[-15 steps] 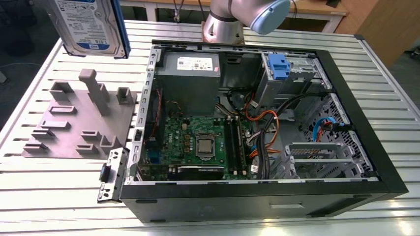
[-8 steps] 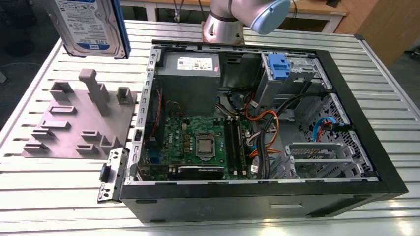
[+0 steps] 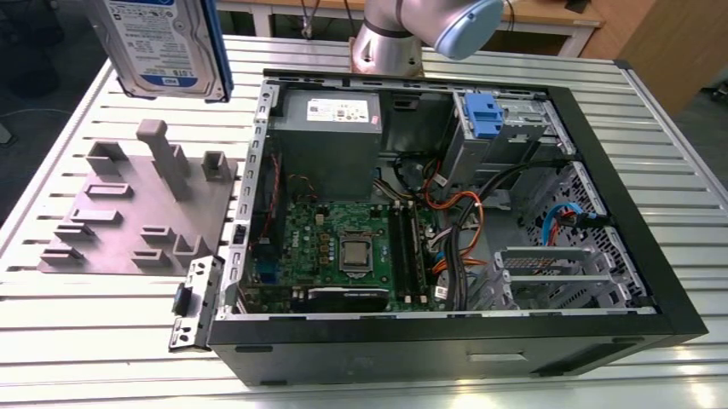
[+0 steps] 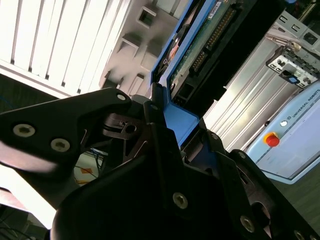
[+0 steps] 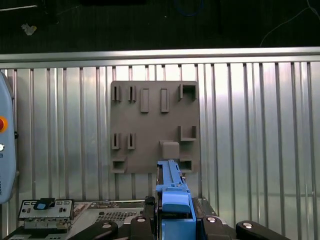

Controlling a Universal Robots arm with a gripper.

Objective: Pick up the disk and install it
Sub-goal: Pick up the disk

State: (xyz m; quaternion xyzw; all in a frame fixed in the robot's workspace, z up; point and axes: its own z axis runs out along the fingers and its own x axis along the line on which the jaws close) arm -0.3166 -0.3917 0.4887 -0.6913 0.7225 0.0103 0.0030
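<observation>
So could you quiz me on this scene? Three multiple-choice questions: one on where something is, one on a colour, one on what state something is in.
1. Where is the disk?
A. In the air over the grey plate
B. Inside the computer case
C. Flat on the table

2. What colour is the frame around the disk?
A. Red
B. Yellow
C. Blue

3. What is the gripper doing?
A. Open and empty
B. Shut on the disk
C. Shut on the plate

Answers:
1 A: the exterior view shows it up above the plate, touching nothing below.
2 C: both wrist views show blue plastic along its edge.
3 B: in the first wrist view the gripper is closed against the frame from both sides.
</observation>
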